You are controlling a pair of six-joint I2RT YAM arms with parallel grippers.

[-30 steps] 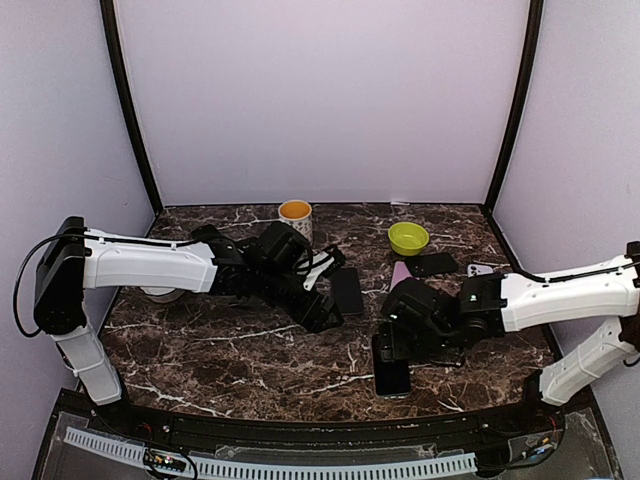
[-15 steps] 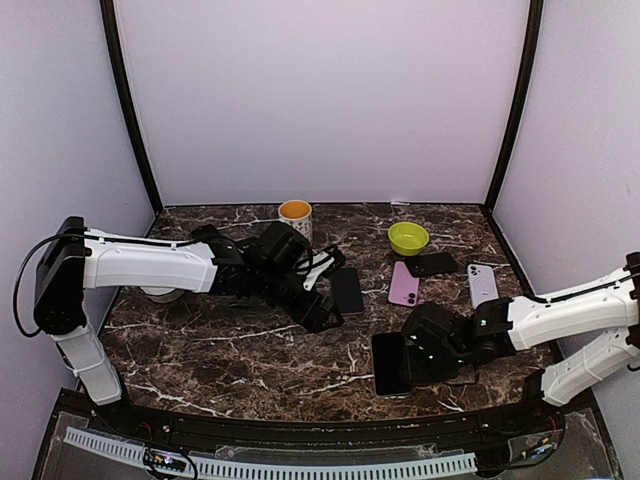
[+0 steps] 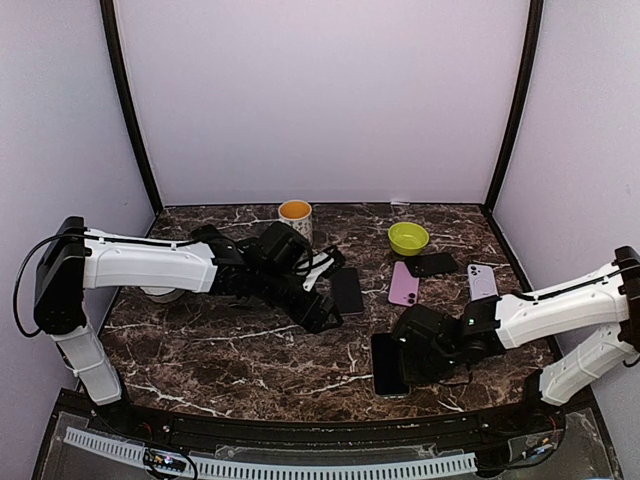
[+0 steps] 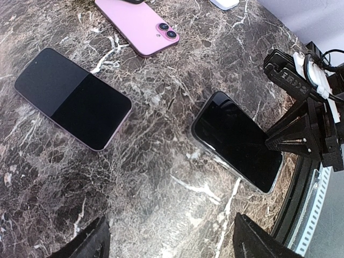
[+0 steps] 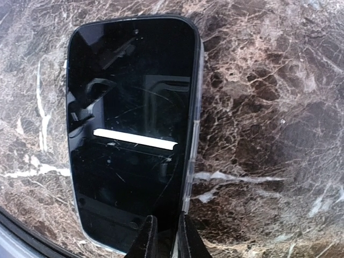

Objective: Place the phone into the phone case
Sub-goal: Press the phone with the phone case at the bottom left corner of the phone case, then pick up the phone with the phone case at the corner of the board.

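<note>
A phone with a black screen [image 5: 129,134] lies face up inside a clear phone case [image 5: 194,134] near the front edge of the table; it is also seen as the phone [image 3: 389,364]. My right gripper [image 5: 164,236] stands at the phone's right edge, one finger over the screen and one at the case rim. Its fingers [image 5: 145,239] are almost together and grip nothing I can make out. My left gripper [image 4: 172,247] hovers open over bare marble, left of the cased phone [image 4: 236,141]. In the top view the left gripper [image 3: 325,312] is beside a dark phone [image 3: 347,290].
A pink phone [image 3: 404,284], a black case [image 3: 432,264] and a pale phone [image 3: 481,281] lie at the back right. A green bowl [image 3: 408,238] and an orange cup [image 3: 295,217] stand behind. A white object [image 3: 160,294] sits under the left arm. The table edge runs just past the cased phone.
The right gripper has closed from wide open and shifted from over the phone's far end to its right edge. The left arm has not moved.
</note>
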